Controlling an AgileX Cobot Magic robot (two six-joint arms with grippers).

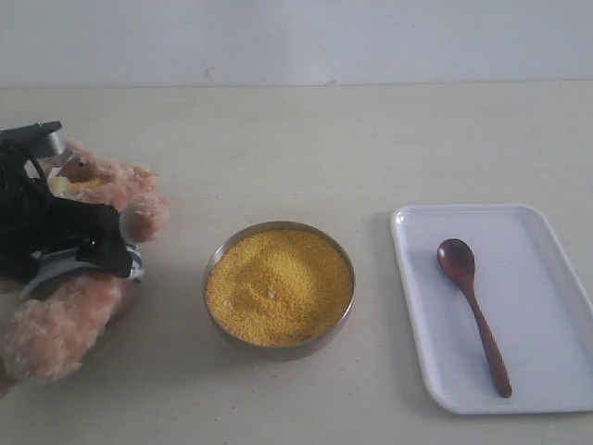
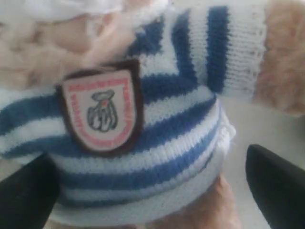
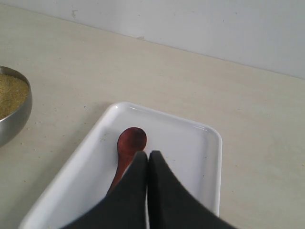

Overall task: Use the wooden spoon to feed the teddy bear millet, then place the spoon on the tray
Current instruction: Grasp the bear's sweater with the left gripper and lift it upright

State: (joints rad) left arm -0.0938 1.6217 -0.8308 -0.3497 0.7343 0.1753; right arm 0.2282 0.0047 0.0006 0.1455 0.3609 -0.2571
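Observation:
The teddy bear (image 1: 57, 329) lies at the table's left edge in its striped shirt (image 2: 181, 143) with a chest badge (image 2: 101, 110). My left gripper (image 1: 109, 246) straddles its torso, open; one finger (image 2: 274, 183) stands apart from the shirt, the other (image 2: 26, 195) is against it. Millet (image 1: 278, 283) fills the metal bowl (image 1: 278, 349) at centre. The wooden spoon (image 1: 473, 311) lies free on the white tray (image 1: 547, 278). My right gripper (image 3: 147, 156) is shut and empty facing the spoon, and does not show in the exterior view.
A pale wall (image 1: 296, 37) runs along the back of the beige table (image 1: 306, 148). The bowl's edge (image 3: 16, 119) shows beside the tray (image 3: 209, 143) in the right wrist view.

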